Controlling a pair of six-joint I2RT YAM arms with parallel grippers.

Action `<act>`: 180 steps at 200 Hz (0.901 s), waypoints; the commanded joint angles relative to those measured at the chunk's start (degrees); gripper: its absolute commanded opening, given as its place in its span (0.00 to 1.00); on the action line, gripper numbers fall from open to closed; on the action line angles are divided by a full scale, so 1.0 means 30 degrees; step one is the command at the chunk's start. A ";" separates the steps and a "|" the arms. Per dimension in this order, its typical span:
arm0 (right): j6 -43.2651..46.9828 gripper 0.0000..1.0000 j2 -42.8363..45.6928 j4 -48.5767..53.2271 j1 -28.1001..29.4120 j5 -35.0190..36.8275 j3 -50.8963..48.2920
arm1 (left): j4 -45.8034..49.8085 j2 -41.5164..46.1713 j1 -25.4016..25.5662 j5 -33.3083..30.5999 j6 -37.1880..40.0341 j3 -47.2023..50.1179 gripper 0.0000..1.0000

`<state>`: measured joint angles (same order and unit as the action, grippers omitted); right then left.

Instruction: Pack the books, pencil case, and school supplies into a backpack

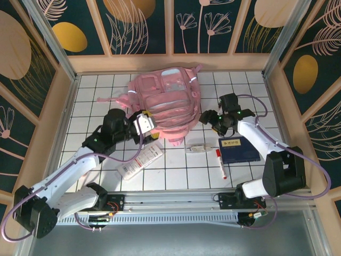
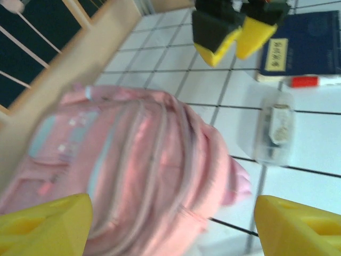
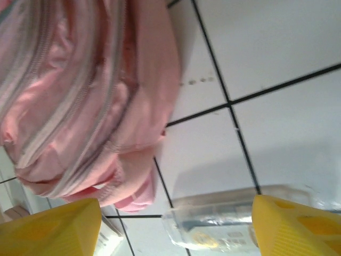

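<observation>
The pink backpack lies at the back middle of the tiled table, its zips looking closed. My left gripper hovers open at its front left edge, with the backpack under the spread yellow fingertips. At the front right corner my right gripper is open too, above the tiles just right of the backpack, behind a small clear plastic case. The navy book lies flat on the right beside the red-capped white marker. The clear case sits between them and the bag. I cannot tell which item is the pencil case.
A long white flat item with red print lies in front of the left gripper. Wooden walls close in the table on three sides. In the left wrist view the right gripper hangs near the book and marker.
</observation>
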<state>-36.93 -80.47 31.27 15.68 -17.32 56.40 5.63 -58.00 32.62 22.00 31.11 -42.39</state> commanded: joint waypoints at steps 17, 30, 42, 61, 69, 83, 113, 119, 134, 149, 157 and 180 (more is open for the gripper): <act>0.0630 0.82 0.1541 0.4379 -0.2308 0.3100 0.0259 | -0.0023 0.1340 0.0315 0.1557 -0.2765 0.1195 0.78; -0.0034 0.85 0.2271 0.5231 -0.3673 0.4392 -0.0299 | -0.0958 0.1180 0.0706 0.1560 -0.4038 0.1311 0.77; -0.0981 0.87 0.3072 0.5734 -0.5507 0.4877 -0.1130 | -0.2504 0.0916 0.1376 0.0207 -0.5933 0.1421 0.78; -0.1908 0.90 0.4770 0.5412 -0.8600 0.4180 -0.2976 | -0.3925 -0.0485 0.1870 -0.1739 -1.0316 0.0597 0.77; -0.2159 0.92 0.5503 0.5146 -0.9725 0.3925 -0.3634 | -0.3815 -0.1475 0.1944 -0.1033 -1.1499 -0.0239 0.82; -0.2496 0.99 0.6519 0.4822 -1.1683 0.4118 -0.4474 | -0.3982 -0.3282 0.2115 0.0019 -1.4480 -0.1642 0.99; -0.2454 0.99 0.6685 0.3336 -1.4252 0.2820 -0.6085 | -0.5097 -0.5817 0.2942 0.0343 -1.9531 -0.3122 0.99; -0.2663 0.99 0.6603 0.2911 -1.4510 0.1656 -0.6717 | -0.4809 -0.6252 0.3061 -0.0024 -2.0222 -0.3431 0.99; -0.3504 0.98 0.6886 0.1755 -1.4523 -0.0735 -0.8121 | -0.4353 -0.6927 0.3201 -0.0478 -2.1103 -0.3944 0.99; -0.4367 0.98 0.7656 0.1038 -1.4371 -0.1267 -0.9111 | -0.4906 -0.7036 0.3338 -0.1005 -2.1488 -0.3590 0.99; -0.4427 0.97 0.7861 0.0698 -1.4368 -0.1386 -0.9452 | -0.5243 -0.7082 0.3407 -0.1151 -2.1508 -0.3410 0.99; -0.4352 0.95 0.7567 -0.0355 -1.4222 -0.1714 -0.9927 | -0.5152 -0.7610 0.3725 -0.1131 -2.0688 -0.3783 0.99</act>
<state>-47.99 -58.22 36.47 -27.49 -18.15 27.75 -7.53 -79.50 42.78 19.38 -29.15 -52.29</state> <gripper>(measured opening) 0.960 0.988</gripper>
